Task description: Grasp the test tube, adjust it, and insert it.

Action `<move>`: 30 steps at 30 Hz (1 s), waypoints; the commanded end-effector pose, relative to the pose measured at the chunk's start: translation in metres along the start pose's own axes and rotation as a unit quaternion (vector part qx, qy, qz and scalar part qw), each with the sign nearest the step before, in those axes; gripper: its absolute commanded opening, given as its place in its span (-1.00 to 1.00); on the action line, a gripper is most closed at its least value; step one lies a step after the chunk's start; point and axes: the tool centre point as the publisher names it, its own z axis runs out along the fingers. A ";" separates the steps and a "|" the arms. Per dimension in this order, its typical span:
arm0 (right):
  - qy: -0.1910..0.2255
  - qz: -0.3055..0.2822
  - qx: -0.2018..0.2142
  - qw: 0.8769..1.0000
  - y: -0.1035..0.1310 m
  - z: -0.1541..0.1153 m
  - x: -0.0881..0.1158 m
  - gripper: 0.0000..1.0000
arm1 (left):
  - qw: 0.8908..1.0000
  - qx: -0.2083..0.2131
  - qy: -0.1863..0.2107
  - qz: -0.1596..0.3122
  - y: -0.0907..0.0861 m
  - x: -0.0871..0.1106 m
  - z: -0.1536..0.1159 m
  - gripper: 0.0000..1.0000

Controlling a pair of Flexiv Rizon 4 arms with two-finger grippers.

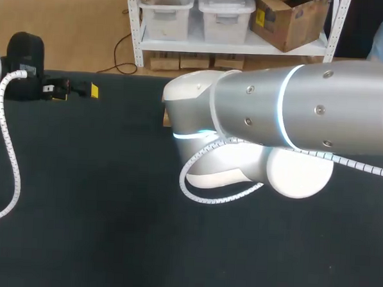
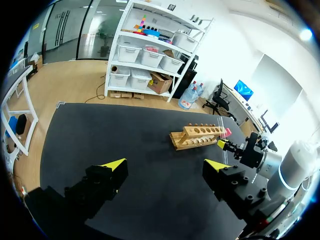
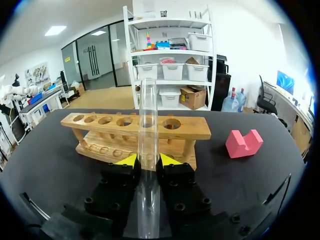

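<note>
right gripper [image 3: 148,161] pinches the clear test tube [image 3: 148,115], which runs out along its fingers. the wooden rack [image 3: 192,131] sits at twelve o'clock, a pink block [image 3: 244,143] near two. left gripper [image 2: 165,166] is spread wide above the black table [image 2: 125,135].

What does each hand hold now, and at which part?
The right hand holds the tube partway along, open end ahead. The left hand is open and holds nothing.

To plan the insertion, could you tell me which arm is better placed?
Right: the right pincer holds the test tube before the rack; the left pincer is open, empty, farther off.
</note>
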 end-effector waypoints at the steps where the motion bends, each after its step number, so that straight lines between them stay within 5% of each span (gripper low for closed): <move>1: 0.139 -0.004 0.002 0.990 0.001 0.005 -0.002 -1.00 | 1.000 -0.001 0.001 0.000 0.000 0.000 0.000 1.00; 19: 0.176 -0.007 -0.010 0.984 0.002 0.006 -0.002 -1.00 | 1.000 -0.001 0.001 0.000 0.000 0.000 0.000 1.00; 30: 0.234 -0.023 0.001 0.972 0.001 0.007 0.000 -1.00 | 1.000 -0.001 0.001 0.000 0.000 0.000 0.000 1.00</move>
